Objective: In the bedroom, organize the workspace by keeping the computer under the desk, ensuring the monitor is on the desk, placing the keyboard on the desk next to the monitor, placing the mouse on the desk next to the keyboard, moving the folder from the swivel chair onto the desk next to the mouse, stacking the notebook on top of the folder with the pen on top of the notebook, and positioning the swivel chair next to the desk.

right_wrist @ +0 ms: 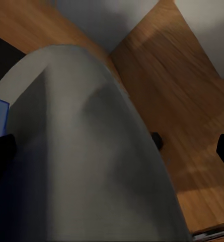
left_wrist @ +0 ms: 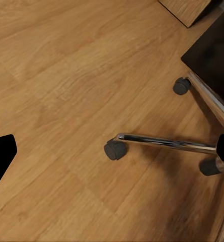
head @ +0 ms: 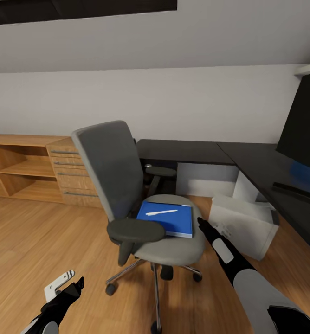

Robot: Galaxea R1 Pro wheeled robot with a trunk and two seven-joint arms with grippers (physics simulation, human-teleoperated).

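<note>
Your right pincer (head: 202, 222) sits just beside the blue folder (head: 171, 219).
Folder lies leftward on the swivel chair (head: 173, 246); fingers apart.

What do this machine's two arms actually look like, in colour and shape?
Both arms are mostly glossy black with pale grey panels. The right arm is a long, slim limb: a grey rounded shell nearer the body, then black with a small light oval patch, tapering to a narrow black right tool. The left tool is black too, with a white perforated bracket mounted beside it. No loose cables show.
</note>
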